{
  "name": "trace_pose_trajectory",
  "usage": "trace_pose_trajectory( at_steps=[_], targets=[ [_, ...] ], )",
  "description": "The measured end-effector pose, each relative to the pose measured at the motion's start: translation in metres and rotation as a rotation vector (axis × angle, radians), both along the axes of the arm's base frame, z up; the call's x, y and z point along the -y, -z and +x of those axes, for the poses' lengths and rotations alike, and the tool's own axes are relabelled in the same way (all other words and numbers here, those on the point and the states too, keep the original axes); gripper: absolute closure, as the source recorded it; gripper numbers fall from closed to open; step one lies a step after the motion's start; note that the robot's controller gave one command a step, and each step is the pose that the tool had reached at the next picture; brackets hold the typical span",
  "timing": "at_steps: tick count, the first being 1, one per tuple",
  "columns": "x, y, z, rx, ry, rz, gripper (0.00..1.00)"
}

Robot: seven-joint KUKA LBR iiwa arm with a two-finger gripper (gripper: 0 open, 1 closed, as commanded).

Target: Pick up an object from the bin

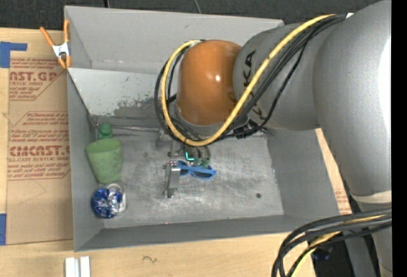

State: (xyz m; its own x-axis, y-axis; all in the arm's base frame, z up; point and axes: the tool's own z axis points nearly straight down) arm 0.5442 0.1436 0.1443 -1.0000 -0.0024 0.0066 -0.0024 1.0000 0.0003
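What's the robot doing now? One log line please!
gripper: low, mid bin | nearest: small blue thing | left: green cup, blue-white ball | grasp: cannot tell

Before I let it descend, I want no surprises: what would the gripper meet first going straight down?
Most likely the small blue thing lying at the tip of the gripper in mid-bin, otherwise the bin floor. Depth is hard to judge here.

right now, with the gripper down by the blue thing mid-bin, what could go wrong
1. The blue object lies low on the bin floor right by the gripper; it may slide away rather than lift.
2. The orange wrist cover hangs over the spot, so a miss could be hard to see.
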Motion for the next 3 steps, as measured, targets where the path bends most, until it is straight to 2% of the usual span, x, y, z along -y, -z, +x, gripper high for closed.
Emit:
trace_pose_trajectory(
  at_steps=[1,2,3],
  targets=[
    [0.075,0.077,0.021,0.012,0.07,0.0,0.0],
    [0.071,0.071,0.023,0.02,0.066,0.003,1.0],
    [0.071,-0.101,0.018,0.016,-0.334,0.001,1.0]
  ],
)
